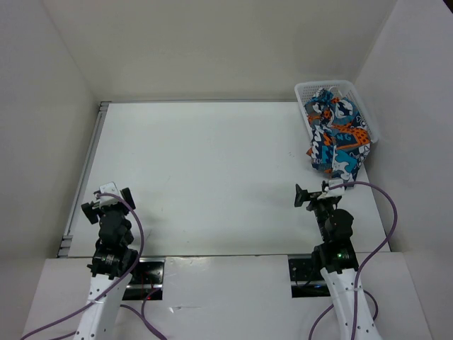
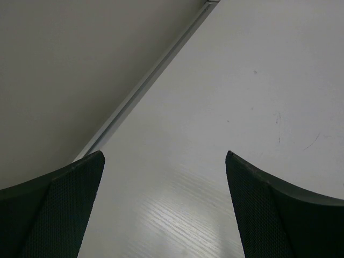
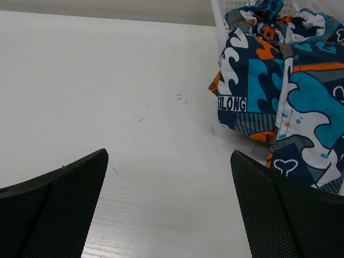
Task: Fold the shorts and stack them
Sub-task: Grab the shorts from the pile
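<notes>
Item one, the shorts (image 1: 336, 138): soft fabric in a patchwork print of teal, orange, white, grey and dark navy, lying crumpled and unfolded in a heap at the far right corner of the desk (image 1: 205, 170). The upper part of the heap sits inside the basket (image 1: 322, 86), a white plastic mesh container standing hard against the right wall; the lower part spills over the basket's near edge and rests on the desk surface. How many pairs make up the heap cannot be told. Item two, the left gripper (image 1: 107, 200): at the near left of the desk, beside the metal rail (image 1: 85, 170) that runs along the desk's left edge, jaws wide apart with nothing between them, only bare white surface showing in the wrist view. Item three, the right gripper (image 1: 320, 193): at the near right, near the spilled end of the shorts but apart from it, jaws likewise wide apart and holding nothing; its wrist view shows the fabric ahead and to the right. Item four, purple cables (image 1: 388, 212) looping from each arm toward the bases.
</notes>
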Robot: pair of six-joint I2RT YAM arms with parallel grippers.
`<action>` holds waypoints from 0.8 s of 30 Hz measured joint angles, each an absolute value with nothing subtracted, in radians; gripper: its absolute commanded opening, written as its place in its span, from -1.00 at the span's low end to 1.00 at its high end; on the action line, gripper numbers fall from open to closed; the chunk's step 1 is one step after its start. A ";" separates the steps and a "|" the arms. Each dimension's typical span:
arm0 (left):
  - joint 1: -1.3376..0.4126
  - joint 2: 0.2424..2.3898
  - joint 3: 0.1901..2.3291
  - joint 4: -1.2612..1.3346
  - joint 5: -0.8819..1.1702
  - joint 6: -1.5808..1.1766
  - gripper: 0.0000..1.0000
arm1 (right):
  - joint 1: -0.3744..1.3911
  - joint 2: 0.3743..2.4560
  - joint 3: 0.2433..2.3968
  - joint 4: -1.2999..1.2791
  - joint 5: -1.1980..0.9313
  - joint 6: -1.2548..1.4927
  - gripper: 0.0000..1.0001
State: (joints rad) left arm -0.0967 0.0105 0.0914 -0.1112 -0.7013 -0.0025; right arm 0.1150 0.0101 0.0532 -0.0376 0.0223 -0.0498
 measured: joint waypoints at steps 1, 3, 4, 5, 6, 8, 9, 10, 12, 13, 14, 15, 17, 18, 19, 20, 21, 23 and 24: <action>-0.097 0.010 0.091 -0.111 -0.702 -0.002 1.00 | 0.115 0.010 0.053 -0.038 0.022 -0.050 0.98; -0.097 0.010 0.091 -0.111 -0.702 -0.002 1.00 | 0.115 0.010 0.053 -0.038 0.022 -0.050 0.98; -0.097 0.010 0.091 -0.111 -0.702 -0.002 1.00 | 0.115 0.010 0.053 -0.038 0.022 -0.050 0.98; -0.097 0.010 0.091 -0.110 -0.702 -0.002 1.00 | 0.115 0.010 0.053 -0.038 0.022 -0.050 0.98; -0.097 0.010 0.091 -0.108 -0.703 -0.002 1.00 | 0.115 0.010 0.053 -0.038 0.022 -0.050 0.98; -0.097 0.010 0.091 -0.093 -0.706 -0.002 1.00 | 0.115 0.010 0.053 -0.038 0.022 -0.050 0.98; -0.097 0.010 0.091 -0.077 -0.706 -0.002 1.00 | 0.115 0.010 0.053 -0.038 0.022 -0.050 0.98; -0.097 0.010 0.091 -0.056 -0.704 -0.002 1.00 | 0.115 0.010 0.053 -0.038 0.019 -0.050 0.98; -0.097 0.010 0.091 -0.014 -0.687 -0.002 1.00 | 0.115 0.010 0.053 -0.035 -0.015 -0.100 0.98; -0.097 0.010 0.091 0.008 -0.666 -0.002 1.00 | 0.115 0.010 0.053 -0.028 -0.051 -0.138 0.98; -0.096 0.010 0.091 0.035 -0.629 -0.002 1.00 | 0.115 0.010 0.053 -0.015 -0.087 -0.178 0.98; -0.096 0.010 0.092 0.069 -0.585 -0.002 1.00 | 0.115 0.010 0.052 -0.001 -0.115 -0.211 0.98; -0.097 0.010 0.093 0.132 -0.485 -0.002 1.00 | 0.115 0.010 0.054 0.006 -0.202 -0.379 0.98; -0.097 0.010 0.098 0.143 -0.437 -0.002 1.00 | 0.115 0.010 0.057 -0.009 -0.262 -0.507 0.98; -0.097 0.010 0.108 0.143 -0.392 -0.002 1.00 | 0.115 0.010 0.063 -0.038 -0.310 -0.625 0.98; -0.097 0.011 0.124 0.133 -0.339 -0.002 1.00 | 0.115 0.010 0.067 -0.064 -0.336 -0.730 0.98; -0.097 0.011 0.143 0.121 -0.301 -0.002 1.00 | 0.115 0.010 0.067 -0.080 -0.351 -0.803 0.98; -0.097 0.014 0.216 0.052 -0.223 -0.002 1.00 | 0.115 0.010 0.068 -0.093 -0.326 -0.891 0.98; -0.097 0.016 0.253 0.025 -0.197 -0.002 1.00 | 0.115 0.010 0.072 -0.092 -0.303 -0.911 0.98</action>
